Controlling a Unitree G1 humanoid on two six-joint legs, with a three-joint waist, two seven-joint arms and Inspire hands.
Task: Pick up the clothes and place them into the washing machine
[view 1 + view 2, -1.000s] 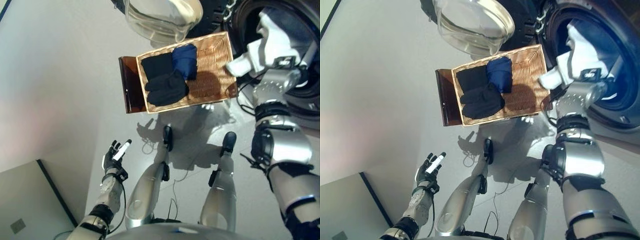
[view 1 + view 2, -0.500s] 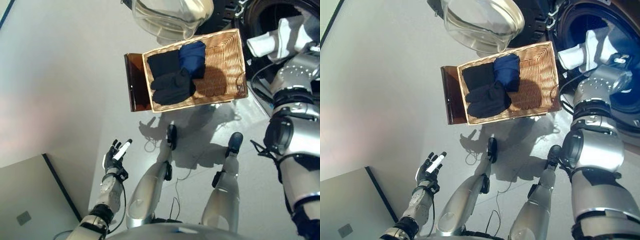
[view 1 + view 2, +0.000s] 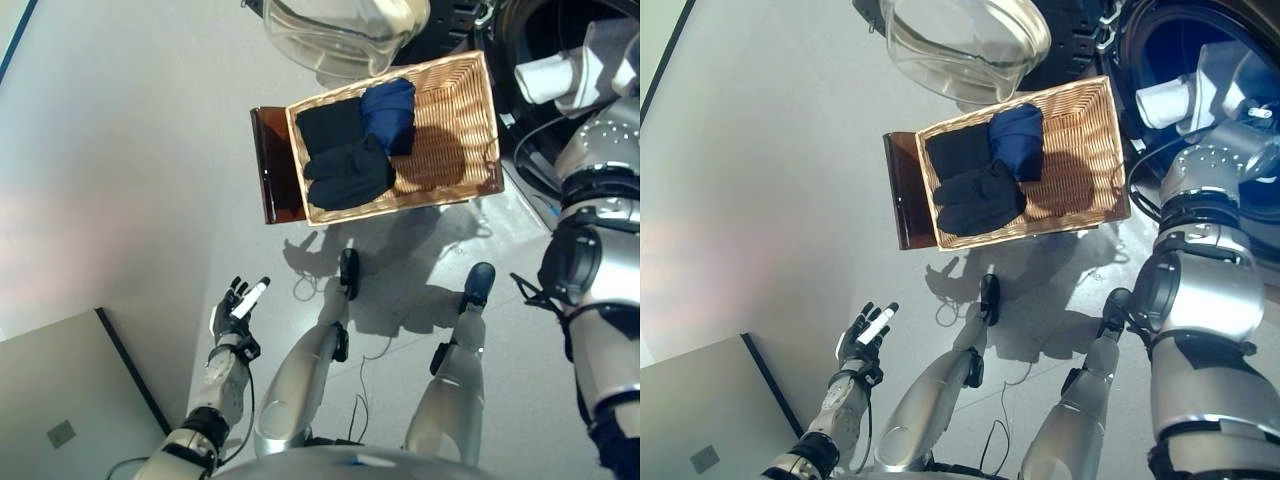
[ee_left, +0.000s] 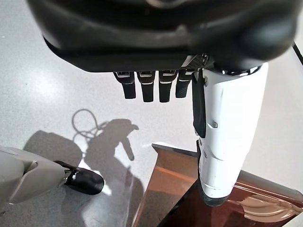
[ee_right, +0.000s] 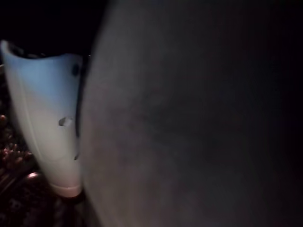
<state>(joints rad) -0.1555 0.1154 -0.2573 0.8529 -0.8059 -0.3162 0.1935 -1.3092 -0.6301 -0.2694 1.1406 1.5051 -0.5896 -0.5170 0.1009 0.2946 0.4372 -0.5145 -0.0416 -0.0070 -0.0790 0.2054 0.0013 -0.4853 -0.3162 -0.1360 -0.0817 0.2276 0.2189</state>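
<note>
A wicker basket (image 3: 455,150) on a brown stand holds two black garments (image 3: 345,172) and a folded blue one (image 3: 390,112). To its right gapes the washing machine's dark drum (image 3: 1175,40), its glass door (image 3: 340,30) swung open above the basket. My right arm reaches into the drum, where a white garment (image 3: 1168,98) hangs over my right hand (image 5: 45,123). In the right wrist view the white-covered thumb lies against pale cloth (image 5: 199,113) that fills the picture. My left hand (image 3: 238,308) hangs low at the left, open and empty, fingers (image 4: 147,87) straight.
The brown stand (image 3: 272,170) juts out on the basket's left side. A grey panel with a dark edge (image 3: 70,400) lies at the lower left. Bare grey floor (image 3: 130,180) spreads left of the basket.
My right arm has carried the white garment from the basket's right edge further into the drum. The camera has shifted a little. The left hand has stayed put.
</note>
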